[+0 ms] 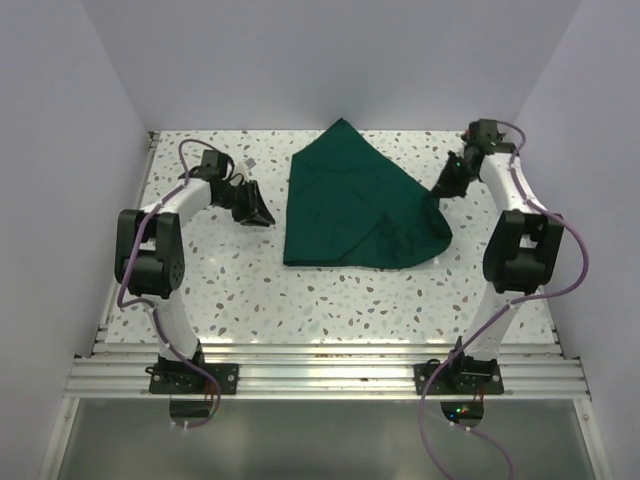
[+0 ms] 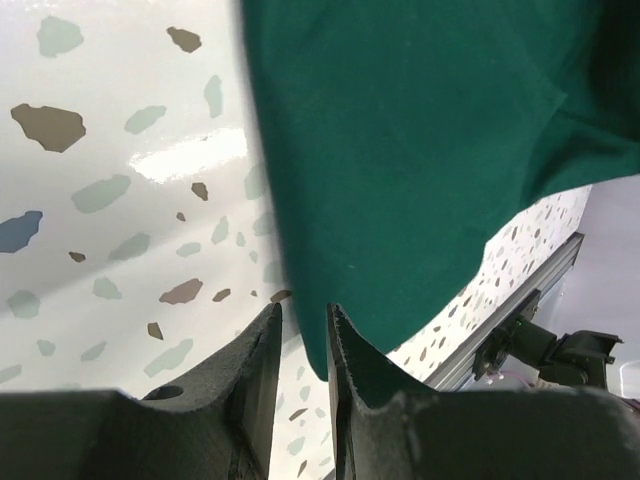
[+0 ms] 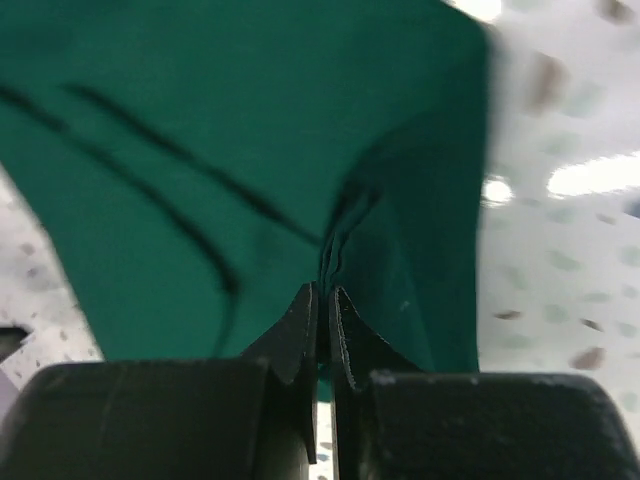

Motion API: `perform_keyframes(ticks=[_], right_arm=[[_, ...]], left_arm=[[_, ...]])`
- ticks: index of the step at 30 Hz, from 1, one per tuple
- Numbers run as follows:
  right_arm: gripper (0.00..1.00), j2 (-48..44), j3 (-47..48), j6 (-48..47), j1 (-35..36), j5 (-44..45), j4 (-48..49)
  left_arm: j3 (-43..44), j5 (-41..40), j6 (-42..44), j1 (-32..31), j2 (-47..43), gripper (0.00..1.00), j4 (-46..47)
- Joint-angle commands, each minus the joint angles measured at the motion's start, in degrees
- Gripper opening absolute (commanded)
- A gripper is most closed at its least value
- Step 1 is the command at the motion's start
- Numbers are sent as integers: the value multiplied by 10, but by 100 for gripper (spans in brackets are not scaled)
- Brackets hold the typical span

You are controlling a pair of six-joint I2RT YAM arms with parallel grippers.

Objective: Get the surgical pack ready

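Note:
The surgical pack [image 1: 355, 200] is a dark green cloth lying loosely folded on the speckled table [image 1: 300, 300], with a point toward the back wall. My right gripper [image 1: 440, 190] is at its right edge. In the right wrist view that gripper [image 3: 325, 290] is shut on a pinched fold of the cloth [image 3: 200, 150]. My left gripper [image 1: 262, 218] hovers just left of the cloth. Seen from the left wrist, its jaws [image 2: 303, 310] stand a narrow gap apart with the cloth's corner showing between them, and the cloth's edge [image 2: 430, 130] lies just past the tips.
White walls close in the table at the back and both sides. An aluminium rail [image 1: 320, 375] runs along the near edge, carrying both arm bases. The right arm's base [image 2: 550, 350] shows at the far end of the left wrist view.

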Motion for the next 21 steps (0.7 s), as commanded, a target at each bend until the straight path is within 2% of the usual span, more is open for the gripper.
perform_keyframes(ticks=[1,5,10,21], right_arm=[[0,-48,87,31,85,-13,-29],[0,-31,177,47,164,-11,-44],[0,11,227,72,253,-38,-33],[0,151,382,87,358,-75,-46]], left_arm=[[15,-2,13,0,23,27,-1],[17,-2,15,0,31,27,1],[15,-3,15,0,44,27,5],[-31,16,-9,0,44,26,46]])
